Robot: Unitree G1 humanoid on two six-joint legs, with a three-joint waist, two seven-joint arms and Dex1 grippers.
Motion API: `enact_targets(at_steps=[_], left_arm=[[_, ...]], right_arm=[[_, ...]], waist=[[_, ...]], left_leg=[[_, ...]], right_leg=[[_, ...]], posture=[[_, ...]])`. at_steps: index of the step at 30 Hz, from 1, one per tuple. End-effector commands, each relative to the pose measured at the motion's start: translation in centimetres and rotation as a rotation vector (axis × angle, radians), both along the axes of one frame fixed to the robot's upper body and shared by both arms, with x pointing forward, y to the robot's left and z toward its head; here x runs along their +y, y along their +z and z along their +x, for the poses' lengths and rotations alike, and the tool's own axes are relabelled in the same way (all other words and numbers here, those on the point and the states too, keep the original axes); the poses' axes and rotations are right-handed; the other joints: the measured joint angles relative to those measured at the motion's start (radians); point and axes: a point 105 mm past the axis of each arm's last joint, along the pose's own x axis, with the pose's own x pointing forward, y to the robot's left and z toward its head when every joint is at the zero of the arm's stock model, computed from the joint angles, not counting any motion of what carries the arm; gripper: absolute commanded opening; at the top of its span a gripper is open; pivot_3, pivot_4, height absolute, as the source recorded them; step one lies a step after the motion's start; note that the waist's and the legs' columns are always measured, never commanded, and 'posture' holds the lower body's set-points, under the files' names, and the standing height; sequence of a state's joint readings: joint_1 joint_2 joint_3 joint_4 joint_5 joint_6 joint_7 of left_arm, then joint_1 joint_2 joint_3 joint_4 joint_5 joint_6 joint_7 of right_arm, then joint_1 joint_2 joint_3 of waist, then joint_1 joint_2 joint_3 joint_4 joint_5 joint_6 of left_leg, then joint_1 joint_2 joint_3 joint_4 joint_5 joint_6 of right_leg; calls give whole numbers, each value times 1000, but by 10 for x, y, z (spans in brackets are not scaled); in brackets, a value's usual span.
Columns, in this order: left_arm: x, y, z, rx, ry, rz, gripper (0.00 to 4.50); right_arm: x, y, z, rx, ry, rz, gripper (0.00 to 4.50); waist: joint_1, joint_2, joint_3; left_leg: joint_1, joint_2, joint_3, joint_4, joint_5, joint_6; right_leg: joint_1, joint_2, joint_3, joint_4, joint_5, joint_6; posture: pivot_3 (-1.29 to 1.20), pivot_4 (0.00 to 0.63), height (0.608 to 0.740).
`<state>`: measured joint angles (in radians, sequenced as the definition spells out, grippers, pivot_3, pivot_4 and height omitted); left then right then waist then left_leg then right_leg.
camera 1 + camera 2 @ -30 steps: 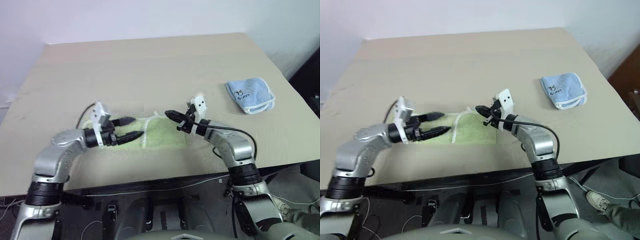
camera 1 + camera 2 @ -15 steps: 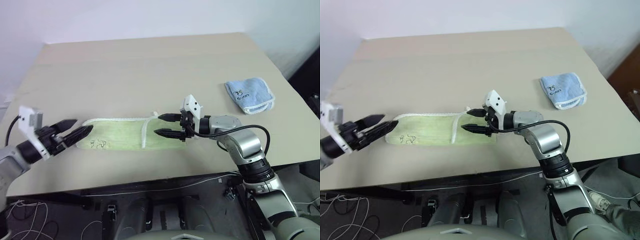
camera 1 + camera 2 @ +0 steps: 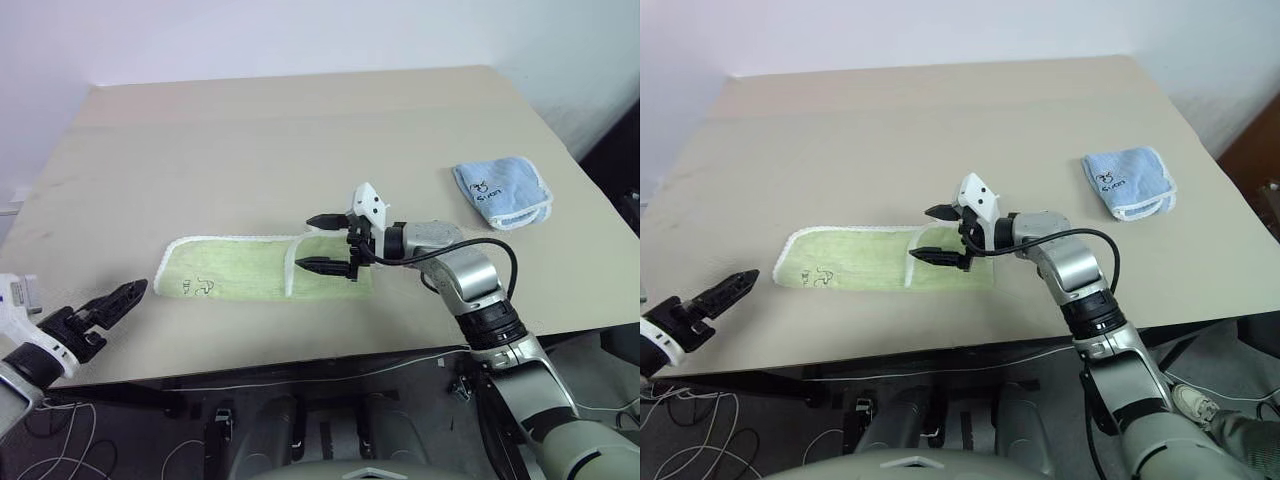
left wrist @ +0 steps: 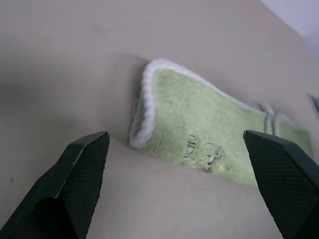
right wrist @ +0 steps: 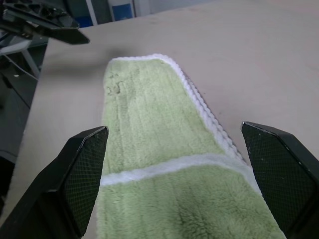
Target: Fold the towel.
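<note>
You had the towel [image 3: 262,269] lying flat on the tabletop [image 3: 300,140], near its front edge and about midway between its left and right edges. It was a light yellow-green terry cloth folded into a long narrow strip running left to right, with white stitched edging along its border. A white edge crossed the strip right of its middle. A small dark printed mark sat near its left end.
</note>
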<state>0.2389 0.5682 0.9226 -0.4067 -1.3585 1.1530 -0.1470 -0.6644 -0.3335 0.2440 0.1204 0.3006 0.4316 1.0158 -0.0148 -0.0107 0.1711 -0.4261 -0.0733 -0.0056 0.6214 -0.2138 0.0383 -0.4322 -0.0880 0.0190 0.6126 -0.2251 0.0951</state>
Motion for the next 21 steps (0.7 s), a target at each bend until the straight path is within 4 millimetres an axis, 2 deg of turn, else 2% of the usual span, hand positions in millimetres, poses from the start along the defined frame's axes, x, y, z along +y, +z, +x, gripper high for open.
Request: enact_targets(at_steps=[1,12,17,21], left_arm=[[-5,-4,4,28,61,-112,4500],[-17,-17,22,125,142,-375,4500],[-18,-29,30,186,175,-404,4500],[-18,-25,38,167,166,-410,4500]], right_arm=[[4,12,1,-91,16,-12,4482],[-2,8,0,-103,-2,-42,4482],[-4,8,0,-102,-25,-38,4482],[-5,5,-1,-101,-40,-40,4482]], waist=[[1,0,0],[0,-1,0],[1,0,0],[4,0,-1]], left_leg=[[0,0,0,0,0,0],[0,0,0,0,0,0],[0,0,0,0,0,0],[0,0,0,0,0,0]], right_leg=[[0,0,0,0,0,0],[0,0,0,0,0,0],[0,0,0,0,0,0],[0,0,0,0,0,-1]], posture=[[0,150,740],[0,150,740],[0,150,740],[0,150,740]])
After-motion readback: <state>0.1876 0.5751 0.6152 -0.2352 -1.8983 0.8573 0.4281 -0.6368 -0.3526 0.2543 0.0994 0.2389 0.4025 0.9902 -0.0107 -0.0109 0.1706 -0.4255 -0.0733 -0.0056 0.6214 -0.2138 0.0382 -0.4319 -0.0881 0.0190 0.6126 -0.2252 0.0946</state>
